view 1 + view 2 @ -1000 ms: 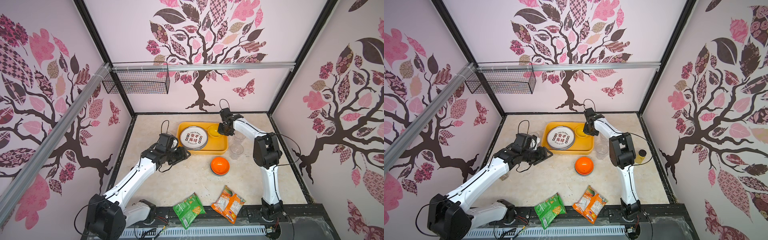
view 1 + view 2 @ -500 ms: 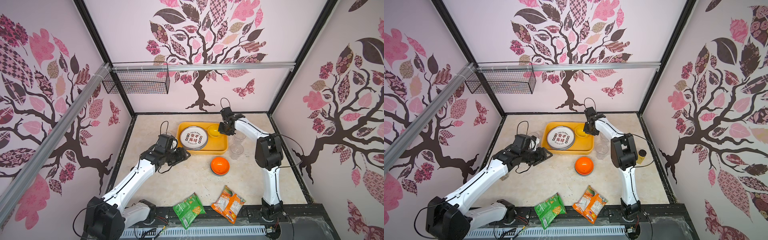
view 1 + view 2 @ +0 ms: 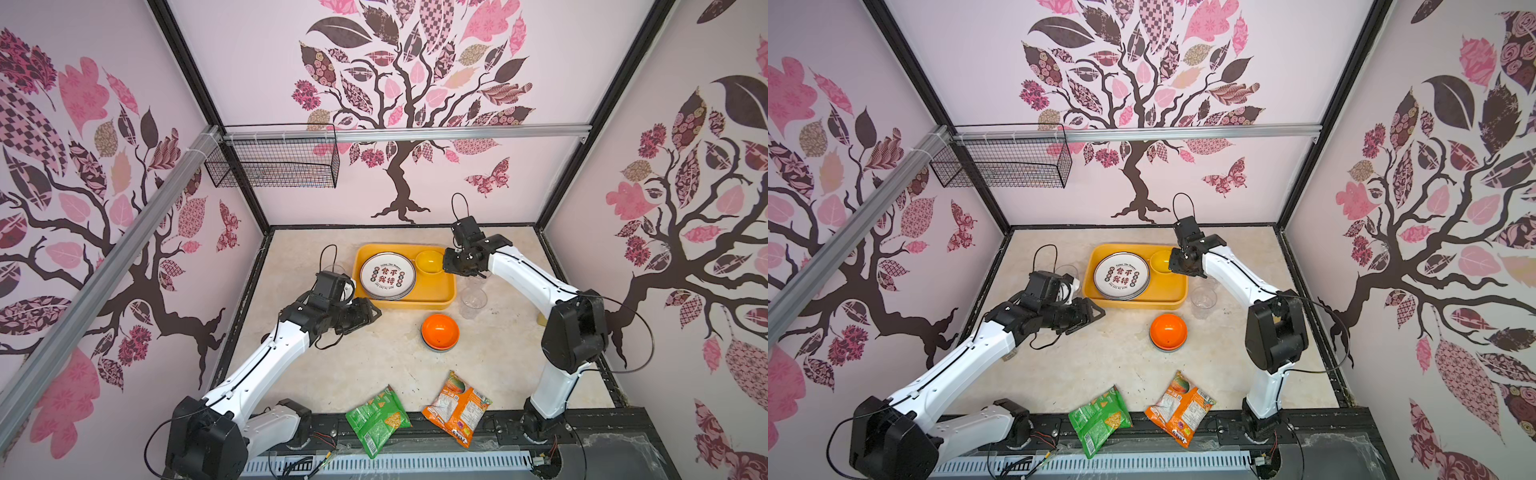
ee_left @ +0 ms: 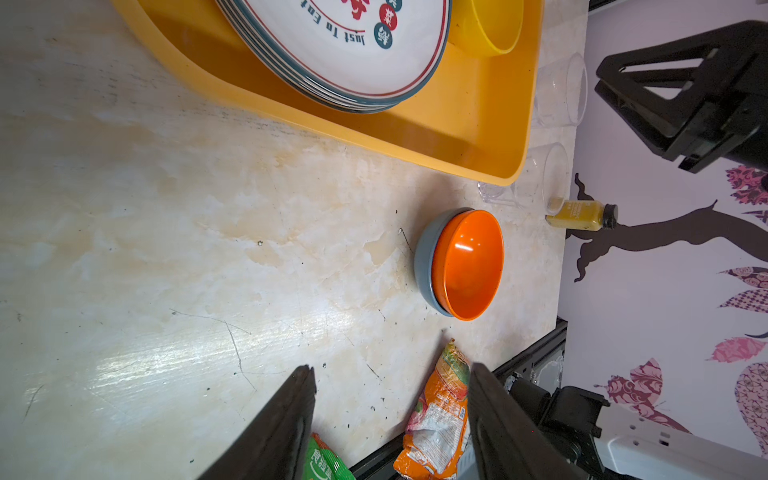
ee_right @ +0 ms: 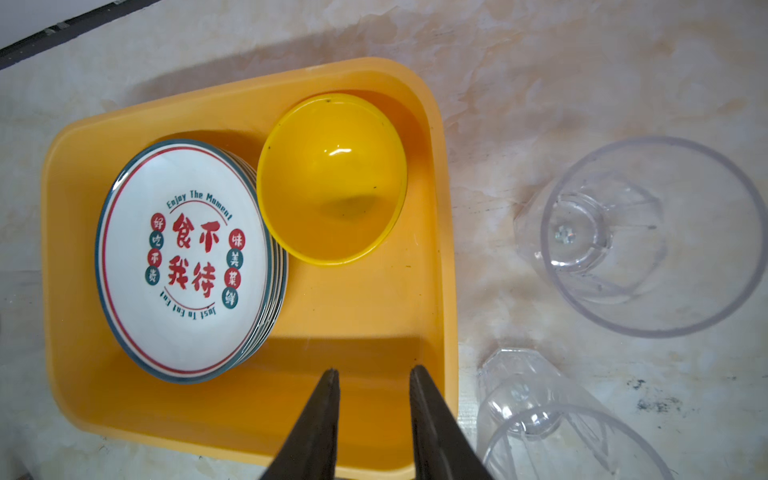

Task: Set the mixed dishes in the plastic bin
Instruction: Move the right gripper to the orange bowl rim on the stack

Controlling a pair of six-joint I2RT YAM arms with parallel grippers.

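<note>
Right gripper (image 5: 374,372), jaws parted and empty, hangs over the plastic bin (image 5: 449,249): one yellow bowl (image 5: 332,178) and one plate stack (image 5: 183,257) ahead, two clear cups (image 5: 648,237) alongside. Left gripper (image 4: 392,368) gapes, empty.

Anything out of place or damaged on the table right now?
Nothing spilled or broken. Only oddity: the green bag and orange bag lie skewed, overhanging the table front edge onto the black rail.
</note>
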